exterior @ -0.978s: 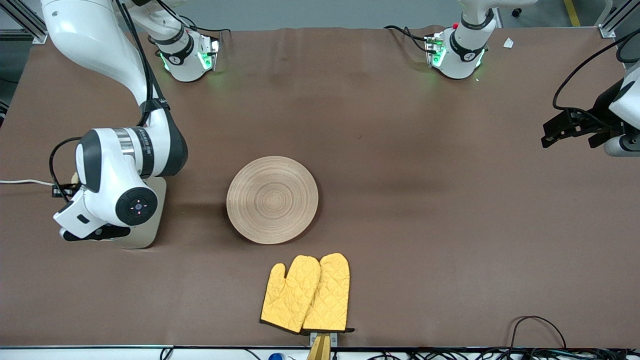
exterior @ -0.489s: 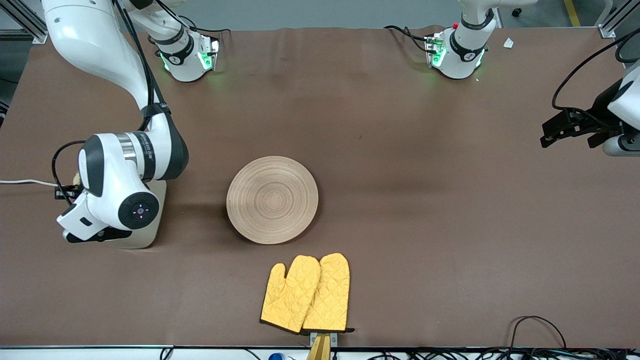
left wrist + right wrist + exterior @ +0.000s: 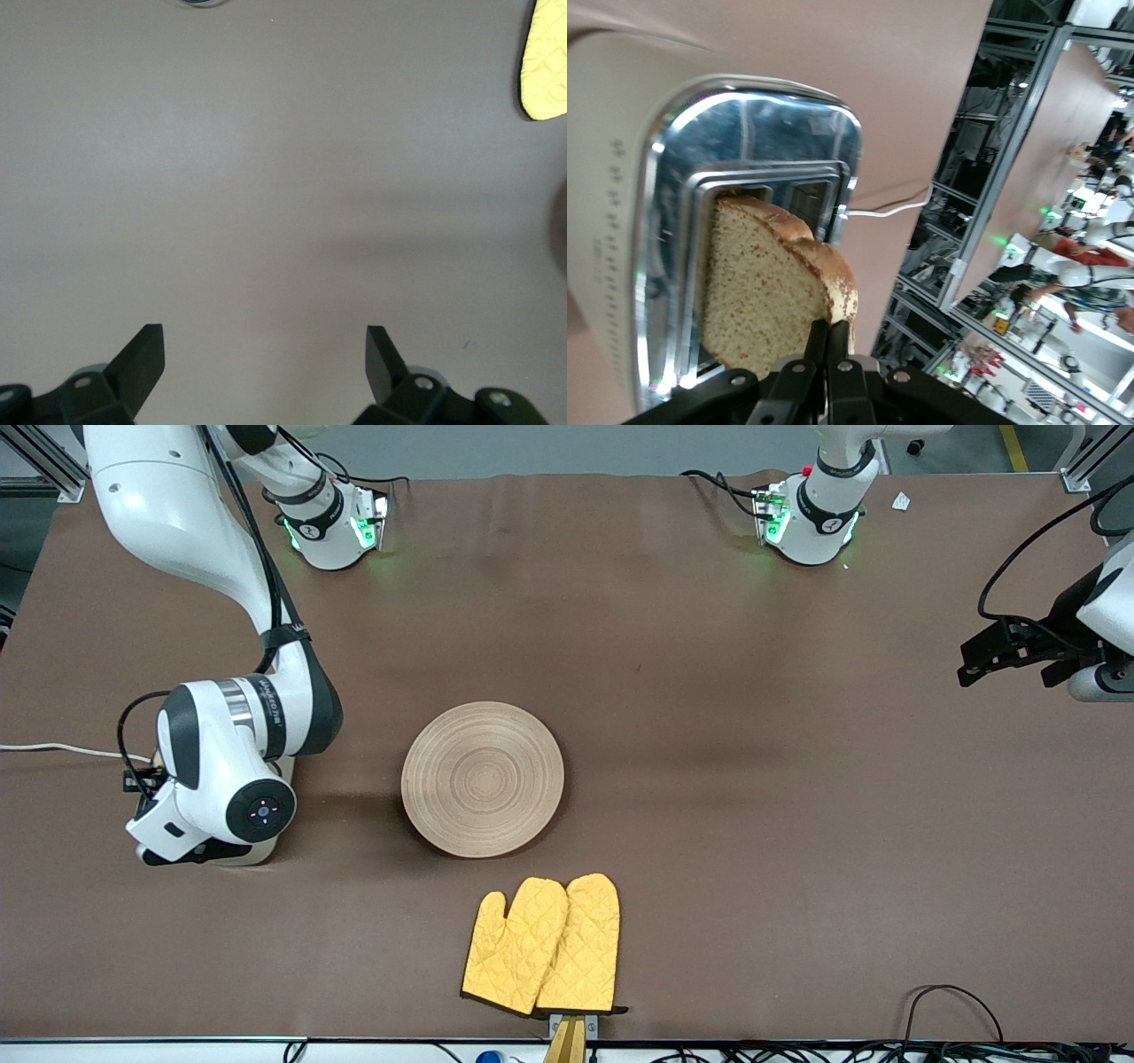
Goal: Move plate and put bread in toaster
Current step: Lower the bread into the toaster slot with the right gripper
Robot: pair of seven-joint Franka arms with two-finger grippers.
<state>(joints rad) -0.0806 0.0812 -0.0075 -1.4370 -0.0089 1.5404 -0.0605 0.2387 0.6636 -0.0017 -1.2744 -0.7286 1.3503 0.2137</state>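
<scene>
My right gripper (image 3: 828, 341) is shut on the crust edge of the brown bread (image 3: 766, 292). It holds the slice upright over a slot of the toaster (image 3: 620, 177), which has cream sides and a chrome top. The slice's far edge is at the slot mouth. In the front view my right arm's wrist covers most of the toaster (image 3: 257, 856), and the bread is hidden. The wooden plate (image 3: 483, 779) lies empty at mid-table. My left gripper (image 3: 974, 664) waits at the left arm's end of the table, open and empty (image 3: 266, 354) over bare mat.
Two yellow oven mitts (image 3: 542, 945) lie near the front edge, nearer the camera than the plate; one tip shows in the left wrist view (image 3: 545, 62). The toaster's white cord (image 3: 44, 748) runs off the right arm's end of the table.
My right arm's wrist has shifted slightly toward the plate and the camera over the toaster, still holding the bread. The left arm, plate and mitts have not moved.
</scene>
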